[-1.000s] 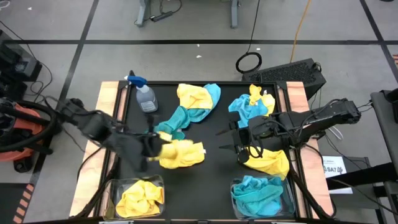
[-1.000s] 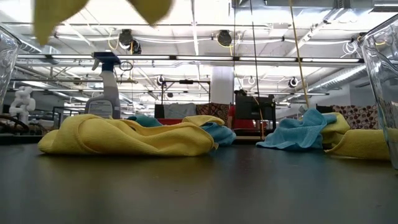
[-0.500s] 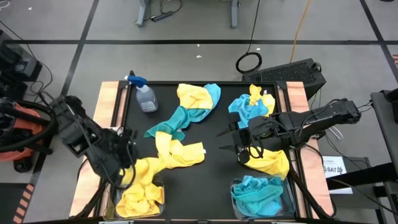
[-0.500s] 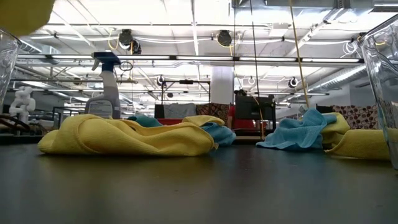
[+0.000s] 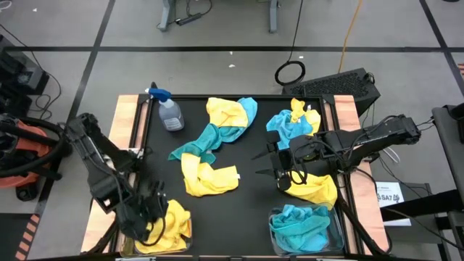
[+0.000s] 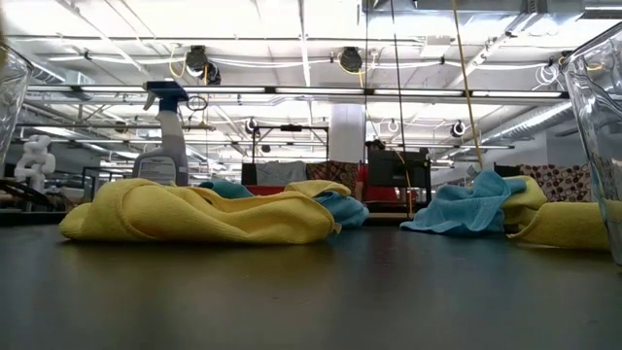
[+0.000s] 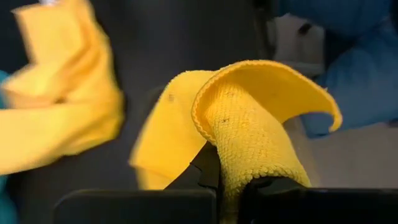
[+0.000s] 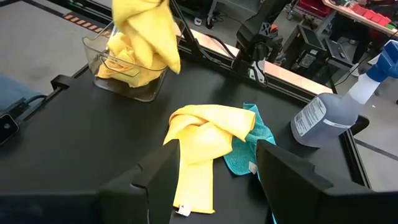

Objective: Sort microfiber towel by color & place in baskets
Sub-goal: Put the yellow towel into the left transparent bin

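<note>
Left hand (image 5: 148,217) clamps a yellow towel (image 7: 249,124) over the yellow-filled basket (image 5: 168,230) (sorting by colour); right hand (image 5: 270,165) waits, fingers apart, above the worktop (image 5: 246,196).

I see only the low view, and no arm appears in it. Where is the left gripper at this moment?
Observer: The left gripper is over the left basket, at the table's front left corner.
Operator: Is something in it?
Observer: Yes, it is shut on the held yellow towel, which hangs above that basket.
Operator: And the right gripper?
Observer: The right gripper is open over the table's right half, next to the loose yellow towel.
</note>
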